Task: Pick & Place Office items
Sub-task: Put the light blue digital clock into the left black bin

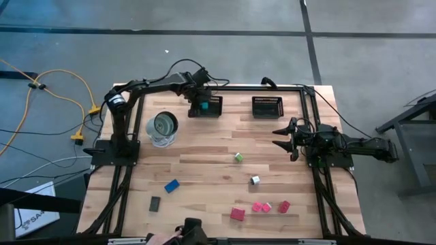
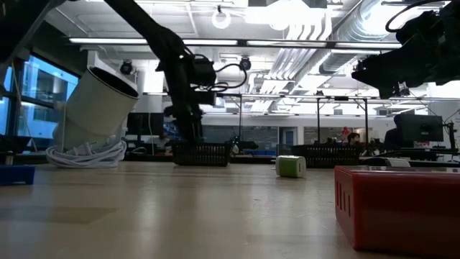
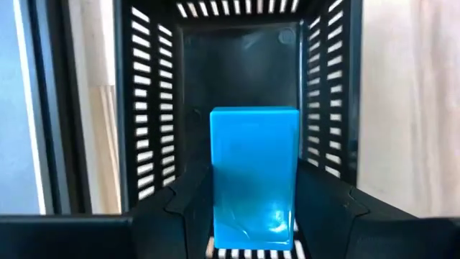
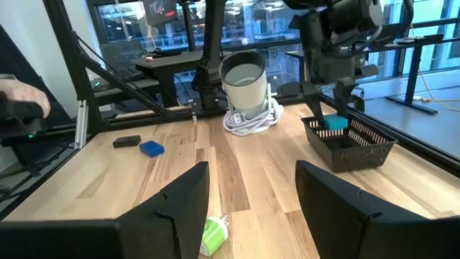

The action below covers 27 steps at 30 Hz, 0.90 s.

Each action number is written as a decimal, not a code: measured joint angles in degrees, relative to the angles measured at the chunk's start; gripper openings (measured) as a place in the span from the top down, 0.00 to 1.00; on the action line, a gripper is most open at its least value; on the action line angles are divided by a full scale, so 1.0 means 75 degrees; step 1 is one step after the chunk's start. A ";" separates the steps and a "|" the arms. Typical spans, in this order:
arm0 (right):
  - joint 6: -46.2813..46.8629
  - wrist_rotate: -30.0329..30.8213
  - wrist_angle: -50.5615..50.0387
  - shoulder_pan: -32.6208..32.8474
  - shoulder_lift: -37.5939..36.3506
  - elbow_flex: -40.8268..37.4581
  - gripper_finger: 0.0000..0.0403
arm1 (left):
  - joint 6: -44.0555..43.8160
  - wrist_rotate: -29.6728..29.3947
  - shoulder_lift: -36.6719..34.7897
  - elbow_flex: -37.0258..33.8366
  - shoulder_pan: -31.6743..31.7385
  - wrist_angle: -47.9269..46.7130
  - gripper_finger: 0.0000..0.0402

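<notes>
My left gripper (image 1: 201,102) is shut on a teal-blue block (image 3: 253,173) and stands over the open top of the left black mesh basket (image 1: 215,109) at the table's far edge. The right wrist view shows that block (image 4: 332,124) at about the basket's rim. Other office items lie loose on the wood: a green-white piece (image 1: 238,157), a white piece (image 1: 255,180), a blue one (image 1: 171,185), a black one (image 1: 155,203) and pink-red ones (image 1: 237,214) (image 1: 283,205). My right gripper (image 1: 278,135) waits open at the table's right side. My left gripper pinches the block between its two fingers (image 3: 180,208), one on each long side (image 3: 215,201). The fingers come steeply from above. The block is upright in the hold over the basket's floor (image 3: 237,72); I cannot tell whether it touches the floor.
A second black mesh basket (image 1: 268,107) stands right of the first at the far edge. A white cylinder with a coiled white cable (image 1: 162,129) sits at the left. Black frame rails (image 1: 310,116) run along the table's sides.
</notes>
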 joint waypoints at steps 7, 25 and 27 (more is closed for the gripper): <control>-0.0002 -0.0002 0.0000 0.0001 0.0001 -0.0002 0.52 | 0.0077 0.0116 0.0311 0.0000 0.0038 0.0137 0.59; 0.0000 -0.0002 0.0000 0.0000 0.0001 0.0000 0.52 | 0.0001 -0.0012 0.0324 0.0000 -0.0072 -0.0091 0.59; 0.0000 -0.0002 0.0000 0.0000 0.0001 0.0000 0.52 | -0.0007 -0.0012 0.0324 0.0000 -0.0073 -0.0095 0.59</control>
